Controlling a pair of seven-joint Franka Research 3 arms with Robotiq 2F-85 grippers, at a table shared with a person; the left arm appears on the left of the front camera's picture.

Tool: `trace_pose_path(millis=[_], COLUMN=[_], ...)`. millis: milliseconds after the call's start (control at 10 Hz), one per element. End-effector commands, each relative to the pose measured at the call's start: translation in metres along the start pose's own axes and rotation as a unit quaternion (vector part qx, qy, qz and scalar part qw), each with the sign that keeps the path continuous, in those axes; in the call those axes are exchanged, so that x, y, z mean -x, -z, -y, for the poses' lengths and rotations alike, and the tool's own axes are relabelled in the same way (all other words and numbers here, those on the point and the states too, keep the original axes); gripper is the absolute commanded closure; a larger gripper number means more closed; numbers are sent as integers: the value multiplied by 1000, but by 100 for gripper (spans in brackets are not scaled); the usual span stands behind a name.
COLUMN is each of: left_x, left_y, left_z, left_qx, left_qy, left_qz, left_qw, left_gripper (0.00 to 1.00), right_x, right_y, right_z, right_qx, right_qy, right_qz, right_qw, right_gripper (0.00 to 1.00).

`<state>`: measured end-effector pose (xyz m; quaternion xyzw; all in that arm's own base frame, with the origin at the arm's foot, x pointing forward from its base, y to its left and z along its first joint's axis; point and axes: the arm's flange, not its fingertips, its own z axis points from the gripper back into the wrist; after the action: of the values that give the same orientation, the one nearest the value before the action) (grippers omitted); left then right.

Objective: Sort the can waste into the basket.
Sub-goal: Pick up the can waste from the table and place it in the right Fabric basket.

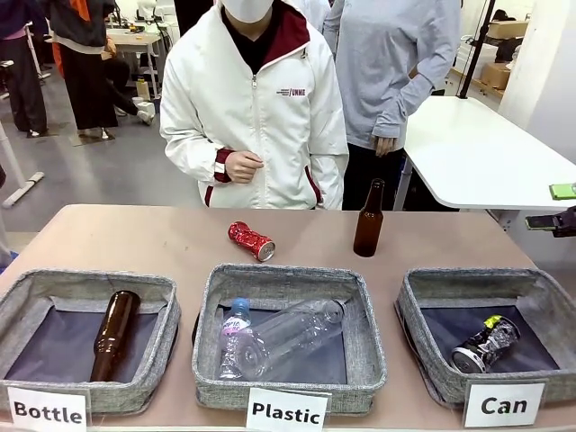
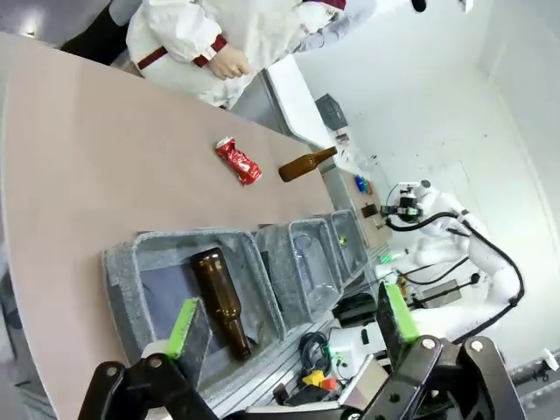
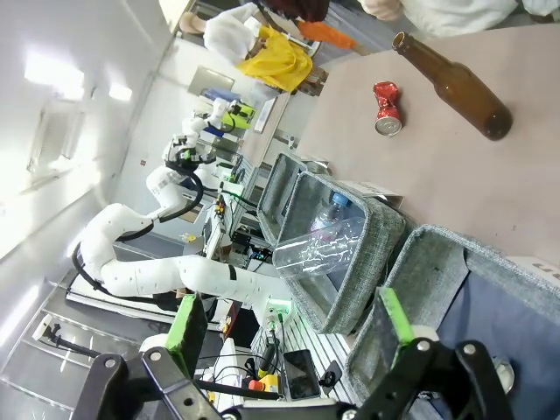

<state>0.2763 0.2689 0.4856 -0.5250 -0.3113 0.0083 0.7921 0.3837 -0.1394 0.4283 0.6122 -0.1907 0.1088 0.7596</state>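
Note:
A crushed shiny red can (image 1: 251, 240) lies on the tan table beyond the middle basket; it also appears as the red can (image 2: 239, 161) and the red can (image 3: 386, 108) in the wrist views. A black and silver crushed can (image 1: 485, 344) with yellow-green marks lies inside the grey basket labelled Can (image 1: 423, 297) at the right. My left gripper (image 2: 290, 325) hangs open high to the left of the Bottle basket. My right gripper (image 3: 290, 325) is open too, raised at the right side of the table. Neither holds anything.
A brown bottle (image 1: 368, 219) stands upright on the table right of the red can. The Bottle basket (image 1: 153, 288) holds a brown bottle (image 1: 113, 333). The Plastic basket (image 1: 364, 306) holds clear bottles (image 1: 279, 337). A person (image 1: 256, 99) in a white jacket stands at the far side.

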Motion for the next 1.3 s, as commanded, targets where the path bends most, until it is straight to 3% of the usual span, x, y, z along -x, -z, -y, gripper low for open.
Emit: trace_pose_path(millis=[0, 300, 400, 500, 900, 1100, 1200], left_x=[-3, 4, 10, 11, 27, 14, 49], left_y=[55, 167, 206, 254, 393, 408, 407], left_z=[40, 102, 120, 135, 172, 164, 173], left_qx=[-70, -204, -225, -288, -350, -371, -341], left_qy=[14, 45, 78, 76, 162, 99, 166], left_qz=[-17, -68, -123, -94, -190, -194, -187], left_qw=[997, 976, 963, 950, 903, 903, 906], left_gripper=[0, 0, 0, 0, 0, 0, 0], right_x=[0, 0, 0, 0, 0, 0, 0], right_y=[-1, -1, -1, -1, -1, -1, -1], right_z=[-1, -1, -1, -1, -1, -1, -1], right_qx=[-6, -6, -6, -6, -6, -6, -6], right_qy=[-12, -12, -12, -12, -12, -12, -12], right_qz=[3, 3, 3, 3, 3, 3, 3], right_qw=[1000, 1000, 1000, 1000, 1000, 1000, 1000], right_gripper=[0, 0, 0, 0, 0, 0, 0])
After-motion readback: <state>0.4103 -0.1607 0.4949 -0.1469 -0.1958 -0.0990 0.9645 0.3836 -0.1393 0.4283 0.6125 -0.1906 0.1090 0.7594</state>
